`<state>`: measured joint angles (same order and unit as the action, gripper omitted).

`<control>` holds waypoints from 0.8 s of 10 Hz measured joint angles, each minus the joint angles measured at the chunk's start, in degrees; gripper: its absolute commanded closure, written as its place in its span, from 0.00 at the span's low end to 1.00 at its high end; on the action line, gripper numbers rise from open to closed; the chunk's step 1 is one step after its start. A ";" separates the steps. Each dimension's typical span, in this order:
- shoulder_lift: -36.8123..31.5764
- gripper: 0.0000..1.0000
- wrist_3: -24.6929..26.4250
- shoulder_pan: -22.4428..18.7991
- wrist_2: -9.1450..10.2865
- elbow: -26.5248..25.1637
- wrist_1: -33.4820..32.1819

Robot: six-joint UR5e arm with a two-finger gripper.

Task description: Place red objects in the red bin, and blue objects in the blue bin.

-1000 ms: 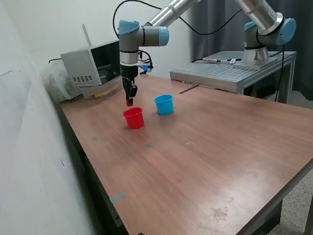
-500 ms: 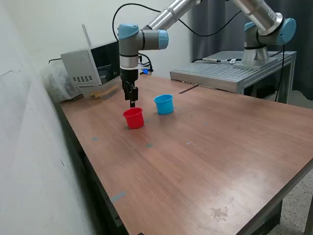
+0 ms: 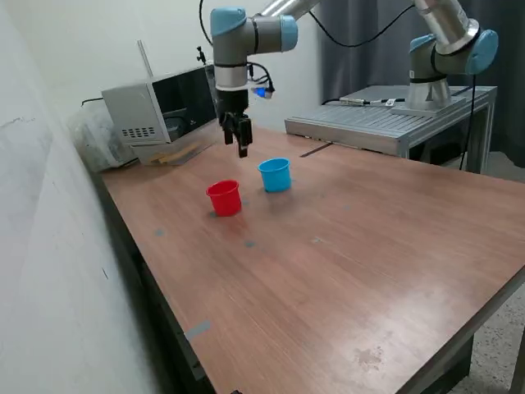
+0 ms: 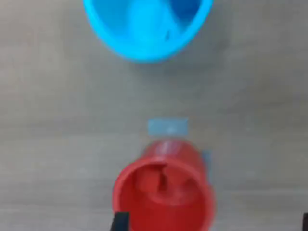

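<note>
Tool (image 3: 242, 148) raised above the desk (image 3: 353, 246), hanging over the cups, nearest the red one, clear of everything. Fingers fully open, nothing visible between them. Red bin (image 3: 224, 198) upright on the desk, below the tool and toward the exterior view's left. Blue bin (image 3: 275, 175) upright just beside it, toward the exterior view's right, the two cups apart. From the wrist view, blurred: red shapes (image 4: 161, 183) lying inside the red bin (image 4: 163, 192), likely the red objects, count unclear. A dark-blue patch (image 4: 185, 8) inside the blue bin (image 4: 144, 29), too blurred to identify. A pale tape patch (image 4: 167, 127) on the desk between the cups.
</note>
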<state>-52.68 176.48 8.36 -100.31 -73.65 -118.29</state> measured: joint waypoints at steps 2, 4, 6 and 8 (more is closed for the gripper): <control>-9.54 0.00 1.15 -3.22 0.05 -8.05 4.58; -17.68 0.00 3.24 -6.46 0.01 -15.42 7.30; -23.86 0.00 6.90 -8.34 -0.05 -20.47 11.23; -29.68 0.00 9.72 -9.37 -0.03 -26.01 13.95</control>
<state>-82.36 186.20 -1.00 -100.34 -99.66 -104.34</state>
